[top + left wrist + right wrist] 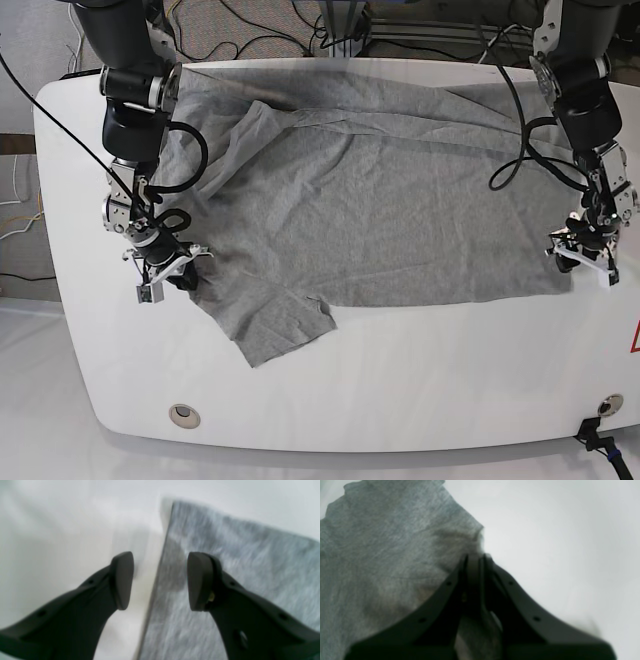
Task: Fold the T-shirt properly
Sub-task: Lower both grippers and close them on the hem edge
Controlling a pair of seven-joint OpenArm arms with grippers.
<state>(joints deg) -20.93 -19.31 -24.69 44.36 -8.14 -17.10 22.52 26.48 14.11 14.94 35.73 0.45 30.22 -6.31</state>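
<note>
plain grey t-shirt [380,210] without print, right end effector [475,560] clamped on its edge, left end effector [160,580] apart

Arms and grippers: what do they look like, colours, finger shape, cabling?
Both arms are black with loose black cables looping alongside. The left gripper has matte black curved fingers ending in rounded flat pads. The right gripper is the same black, with small holes along its fingers.

No readable text, brand or number shows in any view. The only sign is part of a red triangle outline at the right edge of the white bench [400,400] in the base view, cut off by the frame, its content not legible.
</note>
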